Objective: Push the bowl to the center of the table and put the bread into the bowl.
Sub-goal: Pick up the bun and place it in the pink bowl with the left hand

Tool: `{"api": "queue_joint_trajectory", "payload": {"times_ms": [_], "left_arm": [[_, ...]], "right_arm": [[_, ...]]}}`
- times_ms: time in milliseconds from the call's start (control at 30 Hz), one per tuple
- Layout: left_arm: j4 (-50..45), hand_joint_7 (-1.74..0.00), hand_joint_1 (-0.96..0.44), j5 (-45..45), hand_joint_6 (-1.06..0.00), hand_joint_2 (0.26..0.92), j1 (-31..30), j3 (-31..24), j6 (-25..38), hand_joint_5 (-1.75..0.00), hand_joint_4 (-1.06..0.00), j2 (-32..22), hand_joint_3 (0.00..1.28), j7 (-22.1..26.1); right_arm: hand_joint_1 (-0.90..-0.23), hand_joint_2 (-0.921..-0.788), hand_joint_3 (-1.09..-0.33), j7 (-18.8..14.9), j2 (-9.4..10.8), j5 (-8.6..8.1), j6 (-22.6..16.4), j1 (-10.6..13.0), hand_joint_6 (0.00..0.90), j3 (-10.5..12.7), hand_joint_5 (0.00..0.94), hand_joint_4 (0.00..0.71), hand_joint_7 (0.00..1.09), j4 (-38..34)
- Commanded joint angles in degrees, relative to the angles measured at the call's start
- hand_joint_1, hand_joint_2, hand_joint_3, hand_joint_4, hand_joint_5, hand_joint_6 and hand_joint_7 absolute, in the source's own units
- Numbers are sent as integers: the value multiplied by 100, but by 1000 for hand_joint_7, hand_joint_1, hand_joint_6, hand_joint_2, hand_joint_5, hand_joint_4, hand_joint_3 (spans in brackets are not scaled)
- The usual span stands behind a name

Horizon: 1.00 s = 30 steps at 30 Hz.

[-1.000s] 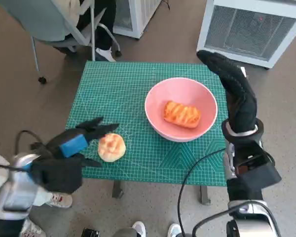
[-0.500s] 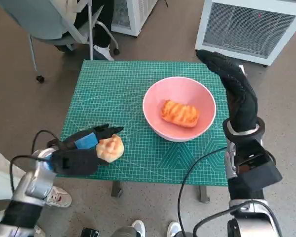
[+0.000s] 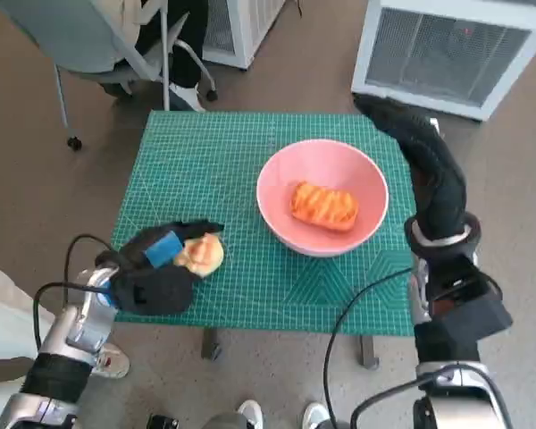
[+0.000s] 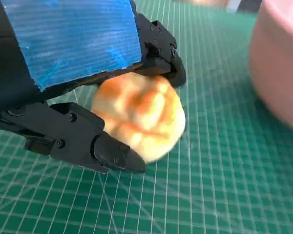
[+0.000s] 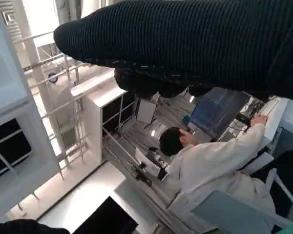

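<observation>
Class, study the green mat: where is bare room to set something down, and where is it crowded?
Bare: the green cutting mat at its far-left corner, beyond the round bun. Crowded: the pink bowl holding a glazed pastry, and the near-left corner where the left hand grasps the bun.

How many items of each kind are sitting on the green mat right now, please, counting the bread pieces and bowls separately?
Bread: 2, a round bun between the left hand's fingers, and a glazed loaf inside the bowl.
Bowls: 1, the pink bowl.
Total: 3 things on the green mat.
</observation>
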<state>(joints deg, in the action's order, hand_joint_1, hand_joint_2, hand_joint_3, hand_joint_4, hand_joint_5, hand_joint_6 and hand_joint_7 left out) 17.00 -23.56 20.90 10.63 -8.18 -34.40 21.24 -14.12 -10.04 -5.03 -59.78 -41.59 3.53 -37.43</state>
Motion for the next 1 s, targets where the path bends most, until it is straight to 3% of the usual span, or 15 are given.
{"api": "queue_joint_trajectory", "payload": {"times_ms": [33,300,533,800,1000], "left_arm": [[-898,-1177,-1,234,-599,919,-60,-430,140,-1159,-693,-22,79,-132],[-2152,-1227,0,474,-614,920,322,-835,552,-1152,-659,262,86,-225],[-2387,-1236,0,377,-615,920,1066,-723,474,-1148,-653,671,87,-563],[-1447,-1206,1,-41,-651,920,2072,-131,137,-1124,-667,1214,66,-944],[-413,-1211,0,-23,-632,921,2583,230,-61,-1133,-672,1561,71,-855]], "right_arm": [[-560,-921,-803,-68,-5,-44,64,70,-1,-10,121,272,713,-56],[-560,-921,-803,-48,-16,-3,50,1,-1,-4,124,271,715,-141],[-559,-921,-804,-82,-30,-18,16,-66,-1,-9,127,269,716,-251],[-555,-921,-808,-50,-52,39,20,-75,-1,-1,132,267,717,-222],[-552,-921,-814,-20,-61,79,13,-65,-1,12,135,267,718,-198]]}}
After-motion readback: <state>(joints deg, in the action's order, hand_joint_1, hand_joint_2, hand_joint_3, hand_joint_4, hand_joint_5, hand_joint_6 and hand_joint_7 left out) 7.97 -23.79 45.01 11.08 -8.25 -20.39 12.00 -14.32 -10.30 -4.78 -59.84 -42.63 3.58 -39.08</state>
